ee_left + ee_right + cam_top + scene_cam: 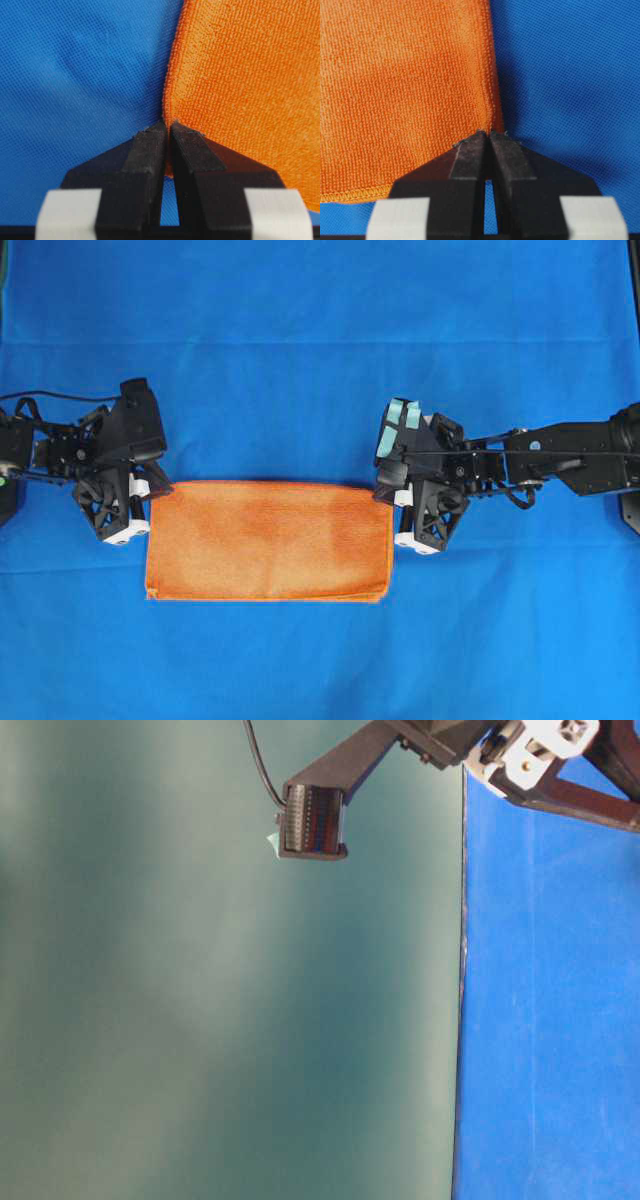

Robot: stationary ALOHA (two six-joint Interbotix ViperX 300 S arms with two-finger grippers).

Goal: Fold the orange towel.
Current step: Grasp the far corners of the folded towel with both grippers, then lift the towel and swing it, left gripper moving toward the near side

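Orange towel [268, 540] lies flat on the blue cloth [320, 340], already doubled into a rectangle. Left gripper [167, 131] and right gripper [489, 137] are each clamped on one far corner, likely to lift that edge evenly for another fold.

Light is bright and even from above, and the arms cast only faint, soft shadows on the blue cloth [320, 640]. The wrist views are sharp on the fabric weave, while the table-level view looks dim, hazy and soft.
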